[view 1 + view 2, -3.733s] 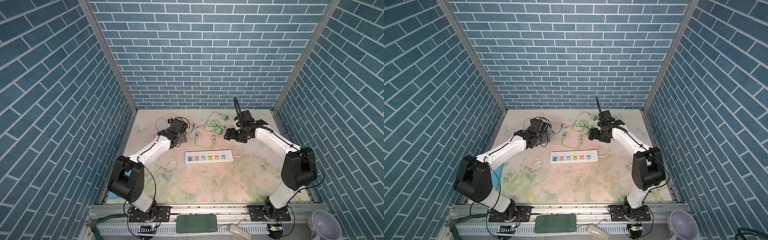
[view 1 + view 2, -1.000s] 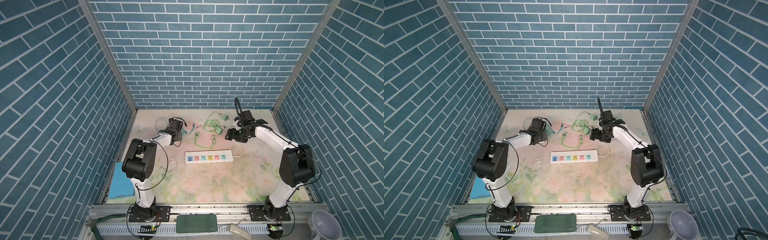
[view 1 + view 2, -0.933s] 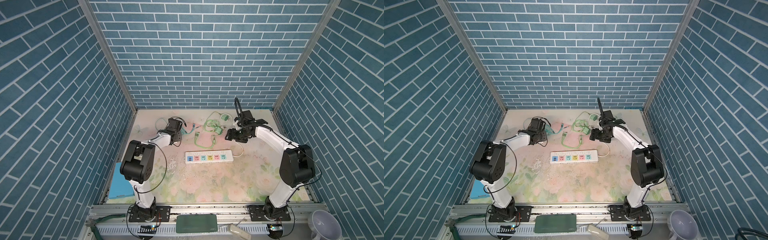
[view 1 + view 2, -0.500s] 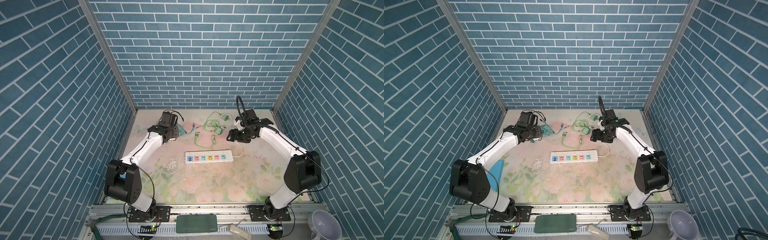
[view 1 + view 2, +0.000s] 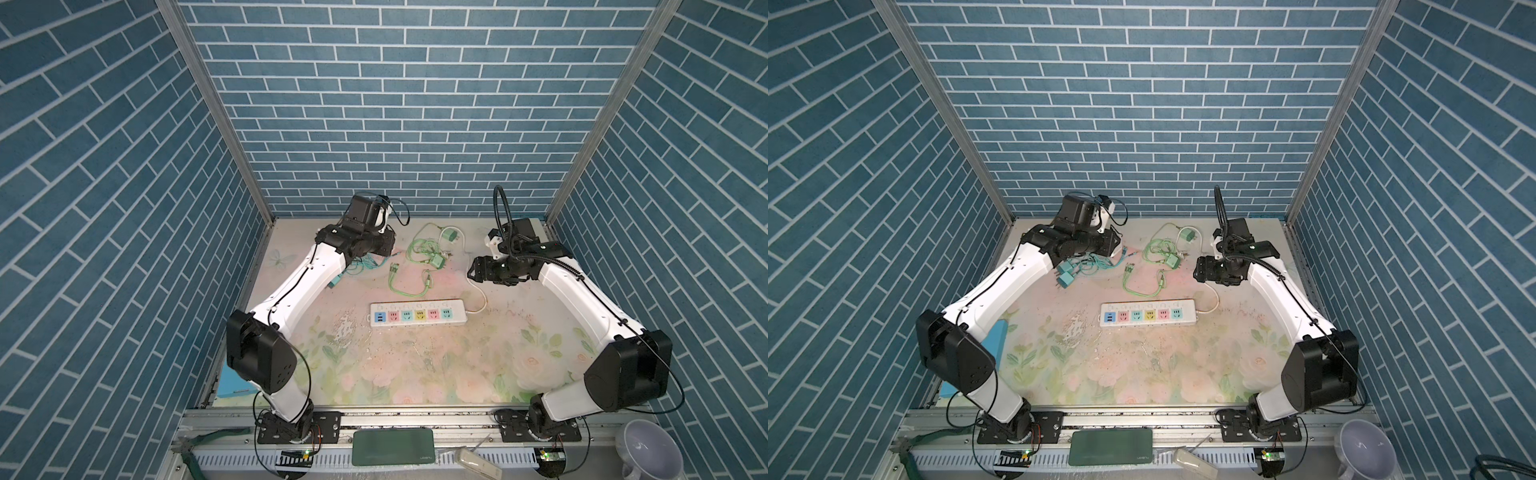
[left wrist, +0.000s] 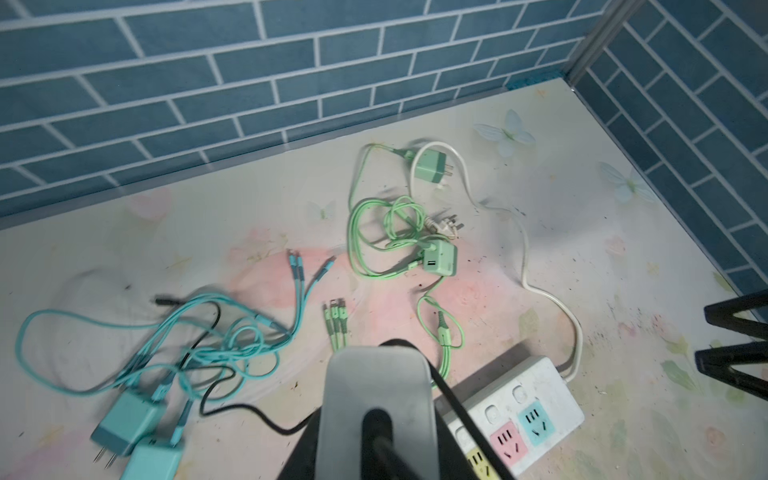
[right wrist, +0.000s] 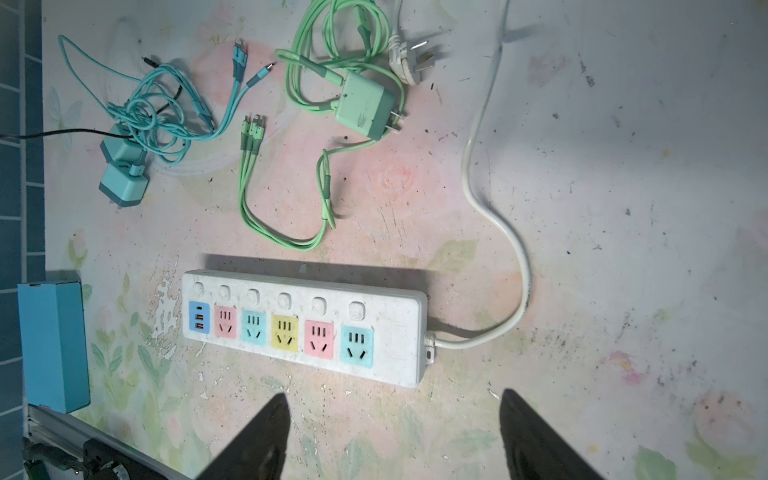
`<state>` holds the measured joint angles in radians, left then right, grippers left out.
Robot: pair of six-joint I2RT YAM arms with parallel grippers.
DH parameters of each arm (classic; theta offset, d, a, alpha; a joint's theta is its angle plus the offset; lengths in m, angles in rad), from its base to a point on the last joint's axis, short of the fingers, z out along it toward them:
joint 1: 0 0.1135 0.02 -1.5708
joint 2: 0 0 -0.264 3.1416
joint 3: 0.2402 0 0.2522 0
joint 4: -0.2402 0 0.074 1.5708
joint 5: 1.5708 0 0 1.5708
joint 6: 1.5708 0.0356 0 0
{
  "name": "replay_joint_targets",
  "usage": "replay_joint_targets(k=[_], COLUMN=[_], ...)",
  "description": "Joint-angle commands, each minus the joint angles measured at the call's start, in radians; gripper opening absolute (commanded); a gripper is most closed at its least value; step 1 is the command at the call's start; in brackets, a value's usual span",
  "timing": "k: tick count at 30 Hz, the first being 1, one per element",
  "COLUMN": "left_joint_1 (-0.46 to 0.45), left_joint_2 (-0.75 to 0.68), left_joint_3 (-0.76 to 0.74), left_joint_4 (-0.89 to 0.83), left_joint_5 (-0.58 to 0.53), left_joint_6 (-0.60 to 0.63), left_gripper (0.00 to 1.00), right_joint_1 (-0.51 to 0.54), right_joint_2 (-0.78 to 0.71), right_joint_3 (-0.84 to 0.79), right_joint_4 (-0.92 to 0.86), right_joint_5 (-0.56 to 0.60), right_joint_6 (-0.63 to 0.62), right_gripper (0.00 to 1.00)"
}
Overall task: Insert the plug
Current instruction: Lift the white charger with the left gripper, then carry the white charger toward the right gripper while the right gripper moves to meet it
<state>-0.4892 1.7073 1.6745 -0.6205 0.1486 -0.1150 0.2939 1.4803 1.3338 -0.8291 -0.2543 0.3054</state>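
Since the earliest frame our left arm [image 5: 307,286] has swung up and back, carrying the left gripper [image 5: 374,251] away from the teal cables [image 6: 199,340]; it is closed, and whether it pinches anything we cannot tell. Our right gripper [image 7: 392,399] hangs spread wide and empty above the table [image 7: 623,208]. Between them lies the green charger [image 7: 363,106], prongs free, behind the power strip [image 7: 405,328] and apart from it. The teal chargers [image 5: 1065,278] lie tangled in their cables below the left gripper.

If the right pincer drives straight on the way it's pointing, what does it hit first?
Probably the table just short of the power strip at its corded end, then the strip itself; depth is unclear.
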Motion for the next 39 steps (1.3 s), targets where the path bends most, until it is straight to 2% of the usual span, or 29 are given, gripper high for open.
replay_joint_targets(k=[1, 6, 10, 14, 19, 23, 27, 31, 35, 39], left_joint_1=[-0.026, -0.035, -0.035, -0.036, -0.033, -0.022, -0.005, 0.024, 0.035, 0.037], left_joint_2=[0.084, 0.152, 0.153, 0.096, 0.023, -0.037, -0.120, -0.201, -0.230, -0.230], left_joint_3=[0.091, 0.114, 0.083, -0.029, -0.163, -0.248, -0.341, -0.420, -0.442, -0.444], left_joint_4=[-0.020, 0.029, 0.024, 0.061, 0.076, 0.082, 0.104, 0.154, 0.144, 0.120], left_joint_5=[0.114, 0.233, 0.236, 0.229, 0.153, 0.128, 0.156, 0.241, 0.283, 0.279], left_joint_6=[0.095, 0.149, 0.164, 0.189, 0.205, 0.209, 0.221, 0.231, 0.242, 0.247], left_gripper=[0.14, 0.14, 0.13, 0.12, 0.11, 0.08, 0.08, 0.08, 0.08, 0.08], right_joint_1=[-0.020, -0.024, -0.024, -0.002, 0.118, 0.164, 0.194, 0.227, 0.247, 0.260], right_joint_2=[-0.043, -0.079, -0.076, -0.047, 0.007, 0.055, 0.110, 0.145, 0.154, 0.168], right_joint_3=[-0.047, -0.098, -0.131, -0.156, -0.123, -0.103, -0.068, -0.047, -0.062, -0.057], right_joint_4=[0.004, 0.074, 0.134, 0.199, 0.226, 0.276, 0.308, 0.376, 0.499, 0.586], right_joint_5=[0.007, -0.060, -0.147, -0.253, -0.230, -0.260, -0.327, -0.395, -0.456, -0.533], right_joint_6=[-0.036, -0.082, -0.098, -0.093, -0.127, -0.149, -0.207, -0.260, -0.283, -0.295], right_gripper=[0.79, 0.79, 0.78, 0.76, 0.76, 0.76, 0.75, 0.74, 0.74, 0.73])
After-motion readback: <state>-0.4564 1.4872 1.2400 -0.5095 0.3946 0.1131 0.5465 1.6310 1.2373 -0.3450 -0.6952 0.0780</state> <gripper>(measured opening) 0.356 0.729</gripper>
